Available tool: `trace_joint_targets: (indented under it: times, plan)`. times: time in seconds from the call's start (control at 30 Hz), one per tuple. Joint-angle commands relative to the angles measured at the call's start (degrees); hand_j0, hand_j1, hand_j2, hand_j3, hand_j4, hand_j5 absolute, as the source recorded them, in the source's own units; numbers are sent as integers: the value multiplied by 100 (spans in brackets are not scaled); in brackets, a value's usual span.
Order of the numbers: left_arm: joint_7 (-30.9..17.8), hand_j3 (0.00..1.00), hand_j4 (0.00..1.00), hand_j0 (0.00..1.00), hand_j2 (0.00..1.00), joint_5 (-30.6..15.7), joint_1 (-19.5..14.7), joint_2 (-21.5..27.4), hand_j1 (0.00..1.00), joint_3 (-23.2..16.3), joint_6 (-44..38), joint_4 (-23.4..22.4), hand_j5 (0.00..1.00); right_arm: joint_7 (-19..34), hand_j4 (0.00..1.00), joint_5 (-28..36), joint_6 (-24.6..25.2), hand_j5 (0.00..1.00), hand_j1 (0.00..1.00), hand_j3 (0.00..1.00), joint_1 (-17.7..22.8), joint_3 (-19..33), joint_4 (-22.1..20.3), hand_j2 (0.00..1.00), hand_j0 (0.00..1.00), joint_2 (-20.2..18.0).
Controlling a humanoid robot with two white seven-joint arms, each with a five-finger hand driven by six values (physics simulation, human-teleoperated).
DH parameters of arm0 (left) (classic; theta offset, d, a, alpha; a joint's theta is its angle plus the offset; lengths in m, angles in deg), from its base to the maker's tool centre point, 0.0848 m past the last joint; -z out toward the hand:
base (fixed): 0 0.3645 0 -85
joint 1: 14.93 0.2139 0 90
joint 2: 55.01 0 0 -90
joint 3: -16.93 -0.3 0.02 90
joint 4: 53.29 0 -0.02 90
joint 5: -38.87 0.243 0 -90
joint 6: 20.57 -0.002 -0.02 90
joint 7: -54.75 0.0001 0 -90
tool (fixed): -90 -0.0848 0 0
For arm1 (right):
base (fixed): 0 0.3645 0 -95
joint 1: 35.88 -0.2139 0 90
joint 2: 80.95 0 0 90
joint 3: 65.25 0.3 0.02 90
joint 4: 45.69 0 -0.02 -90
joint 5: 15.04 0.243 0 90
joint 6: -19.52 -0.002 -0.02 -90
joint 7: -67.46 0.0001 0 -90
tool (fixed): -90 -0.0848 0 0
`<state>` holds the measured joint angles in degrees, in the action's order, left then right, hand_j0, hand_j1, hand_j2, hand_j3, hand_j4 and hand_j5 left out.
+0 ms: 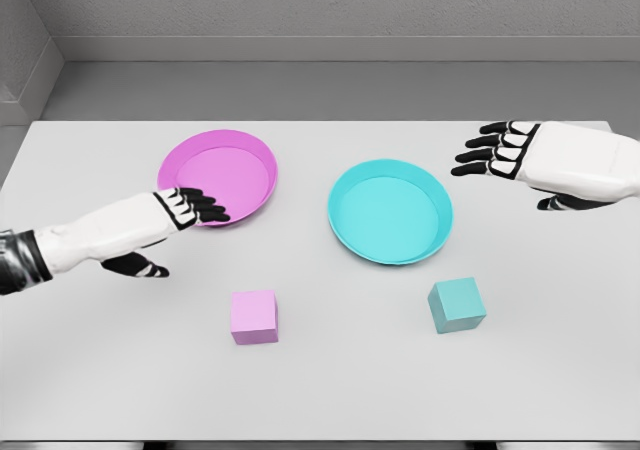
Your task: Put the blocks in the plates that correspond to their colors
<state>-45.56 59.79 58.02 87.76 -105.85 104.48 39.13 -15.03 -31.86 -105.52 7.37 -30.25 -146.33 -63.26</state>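
A pink block [254,317] lies on the white table near the front, left of centre. A teal block [457,304] sits to its right. Behind them are a pink plate [245,150] at the left and a teal plate [390,212] at the centre right, both holding nothing. My left hand [196,208] hovers over the pink plate's near rim, fingers extended and holding nothing. My right hand [483,156] floats right of the teal plate, above the table, fingers spread and holding nothing.
The white table [320,390] spans the whole view, with its far edge near a grey wall and its front edge at the bottom of the picture.
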Motion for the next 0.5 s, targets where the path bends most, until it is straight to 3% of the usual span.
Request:
trace_joint_targets:
  times: [0.0, 0.07, 0.3, 0.47]
  plan:
    - [-15, 100, 100, 100, 100, -35, 0, 40, 100, -115, -5, 40, 100, 4, 100, 29, 4, 100, 100, 100, 0, -2, 1, 100, 100, -2]
    - [-85, 100, 100, 100, 100, -35, 0, 31, 100, -168, -5, 40, 100, 4, 100, 29, 4, 100, 100, 100, 9, -54, 10, 100, 100, -11]
    - [-85, 100, 100, 100, 100, 114, -9, 5, 100, -361, -5, 40, 100, -14, 100, -120, 4, 100, 100, 100, 18, -1065, 27, 100, 100, -37]
    - [-191, 100, 100, 100, 100, 132, -18, -4, 100, -370, -5, 154, 100, -5, 100, -384, 4, 100, 100, 100, 44, -1478, 19, 100, 100, 226]
